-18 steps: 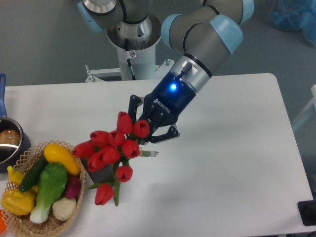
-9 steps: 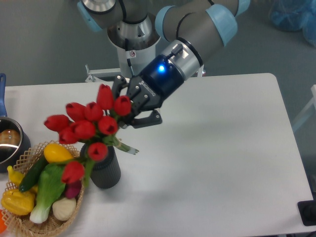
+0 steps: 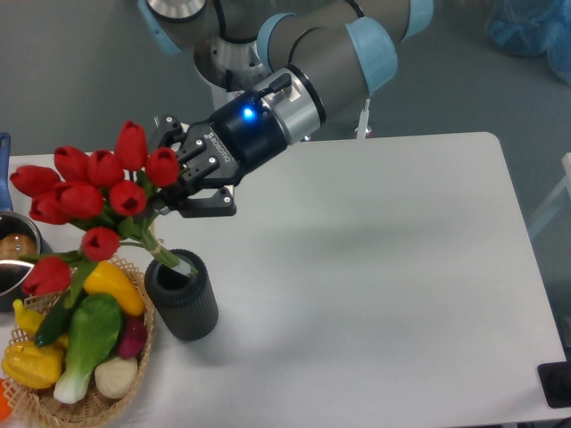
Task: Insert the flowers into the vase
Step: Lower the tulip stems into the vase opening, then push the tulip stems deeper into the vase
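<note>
Clamped around the green stems, my dark two-finger claw [image 3: 178,183] holds the bunch of red tulip flowers [image 3: 94,192] tilted, blooms up and to the left, stem ends low at the right. Since half a second ago I have swung the bunch further left and up, and the stem tips, which hung outside the rim then, now hover above the round mouth of the short dark grey ribbed vase [image 3: 183,299]. About nine blooms show, with one drooping low over the woven wicker basket [image 3: 49,406] of vegetables just left of the vase. The stems are not in the vase yet; their ends are in plain view. At the left edge a shiny metal pot [image 3: 16,259] is cut off on the white table [image 3: 393,285].
</note>
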Motion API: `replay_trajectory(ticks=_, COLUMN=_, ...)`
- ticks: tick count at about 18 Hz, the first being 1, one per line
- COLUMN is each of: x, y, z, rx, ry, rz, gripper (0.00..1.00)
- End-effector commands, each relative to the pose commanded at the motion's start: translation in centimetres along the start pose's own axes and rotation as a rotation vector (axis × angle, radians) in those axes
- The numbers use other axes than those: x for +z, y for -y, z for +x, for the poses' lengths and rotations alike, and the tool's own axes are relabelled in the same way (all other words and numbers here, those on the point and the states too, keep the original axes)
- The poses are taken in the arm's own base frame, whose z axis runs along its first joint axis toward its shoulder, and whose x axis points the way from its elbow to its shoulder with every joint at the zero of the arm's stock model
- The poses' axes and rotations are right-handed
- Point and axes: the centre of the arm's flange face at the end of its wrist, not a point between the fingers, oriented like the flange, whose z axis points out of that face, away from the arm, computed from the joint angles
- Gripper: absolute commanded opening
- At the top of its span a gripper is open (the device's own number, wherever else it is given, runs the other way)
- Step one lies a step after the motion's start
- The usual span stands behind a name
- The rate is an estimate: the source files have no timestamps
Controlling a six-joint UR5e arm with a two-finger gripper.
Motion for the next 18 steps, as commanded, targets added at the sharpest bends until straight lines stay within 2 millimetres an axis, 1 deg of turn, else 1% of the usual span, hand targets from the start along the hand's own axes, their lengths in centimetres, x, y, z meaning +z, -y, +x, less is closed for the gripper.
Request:
replay_trajectory(ticks=2, x=0.2, y=-1.0, z=-0.4, rx=-0.02, ry=-0.006, rz=0.002, gripper=0.07)
replay_trajectory(ticks=3, x=0.4, y=-1.8, z=-0.7, rx=-0.036, ry=-0.011, rz=0.005, gripper=0.07)
replay_trajectory(ticks=6, x=0.5, y=-3.2, z=-0.5, rx=-0.051, ry=-0.017, rz=0.008, gripper=0.07)
replay_trajectory(ticks=11, x=0.6, y=-4.6, z=0.1, rx=-0.079, ry=-0.02, rz=0.006, gripper=0.07)
replay_trajectory(ticks=14, x=0.8, y=-5.8, z=0.0, rx=-0.079, ry=-0.022, rz=0.003, gripper=0.07)
replay_trajectory(ticks=15, x=0.7, y=-6.3, z=-0.1, rx=-0.077, ry=-0.022, rz=0.003, gripper=0.08)
replay_trajectory(ticks=16, x=0.7, y=-7.3, z=-0.3, rx=-0.085, ry=-0.02, rz=-0.001, gripper=0.11)
replay_trajectory(ticks=18, x=0.5, y=-9.0, z=-0.6, rx=-0.08, ry=-0.015, rz=-0.003, gripper=0.12)
